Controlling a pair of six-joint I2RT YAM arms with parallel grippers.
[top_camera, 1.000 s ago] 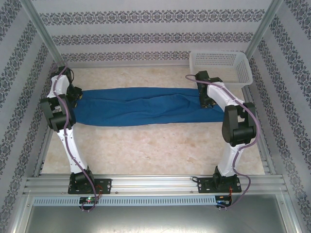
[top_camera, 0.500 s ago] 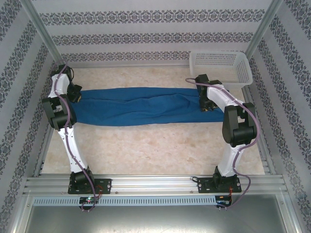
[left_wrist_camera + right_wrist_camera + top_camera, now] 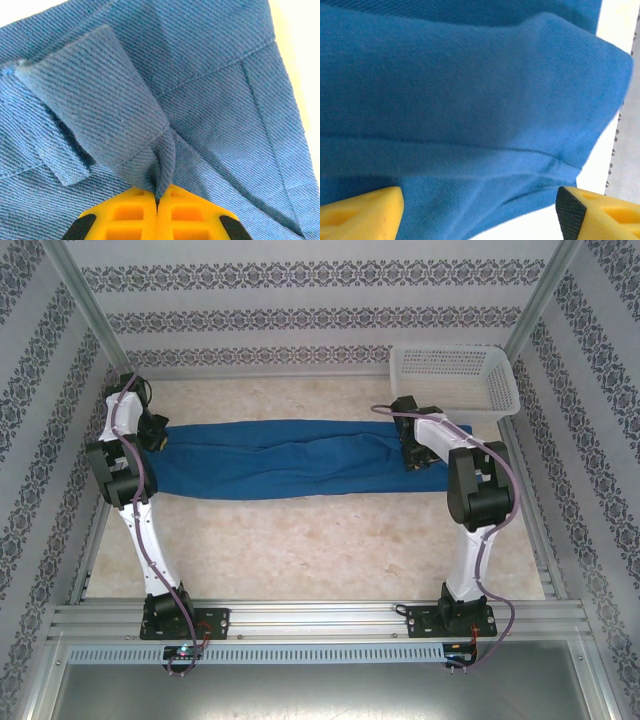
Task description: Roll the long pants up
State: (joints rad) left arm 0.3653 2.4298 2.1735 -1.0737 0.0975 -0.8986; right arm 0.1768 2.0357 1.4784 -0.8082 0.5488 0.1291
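- Where the pale, mottled surface (image 3: 300,540) fills the middle of the top view, the long pants (image 3: 290,458) lie flat across its upper half. They stretch lengthwise from the left of the frame to right of centre.
- Walls (image 3: 320,315) papered in bands of dark floral pattern close the surface in at the top, left and right of the frame. Metal posts (image 3: 80,300) run up the two far corners.
- A white basket (image 3: 480,408) with lattice sides sits in the upper right corner, just beyond the right end of the pants.
- A ribbed metal rail (image 3: 320,618) crosses the lower part of the frame and carries both arm bases.
- In the top view the left end effector (image 3: 158,438) sits at the left end of the pants and the right end effector (image 3: 412,455) at the right end, but its jaws are too small to read from that distance.
- The left wrist view brings out the twill weave, stitched seams and a raised flap of cloth. At the bottom centre the left end effector (image 3: 157,197) has its yellow fingers (image 3: 130,215) pressed together on a pinched ridge of the fabric.
- In the right wrist view the right end effector (image 3: 477,215) has its yellow fingers (image 3: 365,212) far apart in the lower corners, holding nothing. Smooth blue cloth with one long crease spans the frame, and pale surface shows at the right and lower edge.
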